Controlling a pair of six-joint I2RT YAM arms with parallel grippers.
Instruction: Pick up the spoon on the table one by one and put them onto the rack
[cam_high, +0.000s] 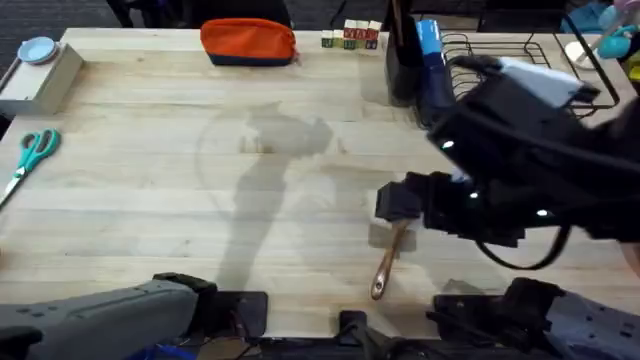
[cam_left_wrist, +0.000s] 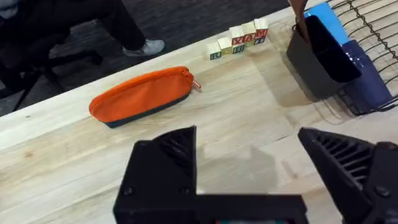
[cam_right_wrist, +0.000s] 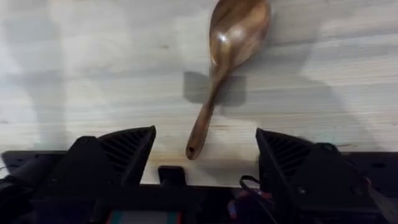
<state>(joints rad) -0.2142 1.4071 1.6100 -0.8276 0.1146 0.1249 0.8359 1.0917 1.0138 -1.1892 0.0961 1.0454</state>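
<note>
Surroundings, overhead: orange pouch (cam_high: 248, 42) at far edge of table (cam_high: 150, 200); small lettered blocks (cam_high: 351, 38) beside it toward the rack; teal-handled scissors (cam_high: 30, 155) at left edge; pale box (cam_high: 42, 80) with a blue disc (cam_high: 37, 49) on it at far-left corner. Rack (cam_high: 500, 50) at far-right corner, its black-and-blue holder (cam_high: 415, 60) on the near-left end. View of rack partly blocked by the right arm, raised large and dark over the right half.

Spoon (cam_high: 388, 262) lying flat on table, near front edge, right of centre, handle end toward the bases; bowl hidden under right gripper (cam_high: 398, 205) in overhead. In right wrist view, spoon (cam_right_wrist: 227, 68) seen nearly whole, glossy bowl away from the gripper, handle tip between the two fingers.

Right gripper (cam_right_wrist: 205, 155): fingers (cam_right_wrist: 124, 152) spread wide, either side of the handle end, above it, not touching; nothing held.

Left gripper (cam_left_wrist: 255, 162): fingers (cam_left_wrist: 168, 168) spread wide, nothing between them, high above the table; pouch (cam_left_wrist: 142, 94), blocks (cam_left_wrist: 239, 38) and holder (cam_left_wrist: 329, 59) ahead of it.
</note>
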